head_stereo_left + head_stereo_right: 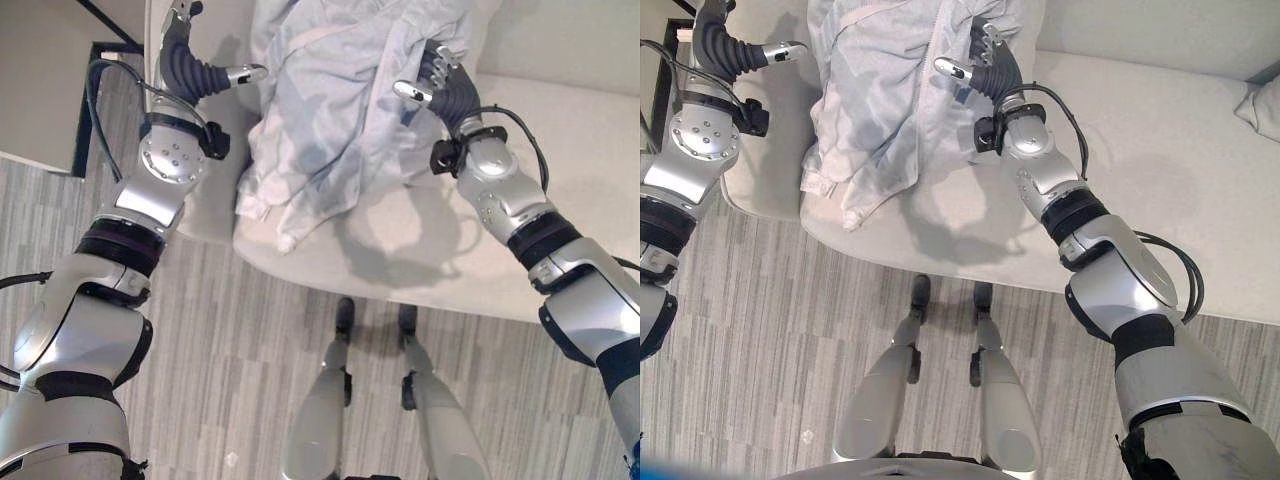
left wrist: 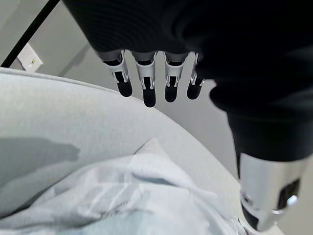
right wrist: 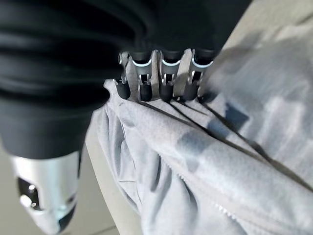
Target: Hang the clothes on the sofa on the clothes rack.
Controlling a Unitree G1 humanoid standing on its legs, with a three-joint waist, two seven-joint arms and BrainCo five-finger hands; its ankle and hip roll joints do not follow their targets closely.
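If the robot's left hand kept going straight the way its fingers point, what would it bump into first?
Probably the sofa. The left hand hangs open above the sofa's pale curved edge, with the light blue garment lying off the thumb's tip. Past the edge there is only wall, so depth is hard to judge.

Two silver-grey arms banded in black, round wrist plate dotted with small screws, left hand [image 1: 185, 55] and right hand [image 1: 440, 85] under dark ribbed covers, silver fingers [image 2: 146, 81] with dark tips (thumb shell chrome-bright), black clamps at wrists.
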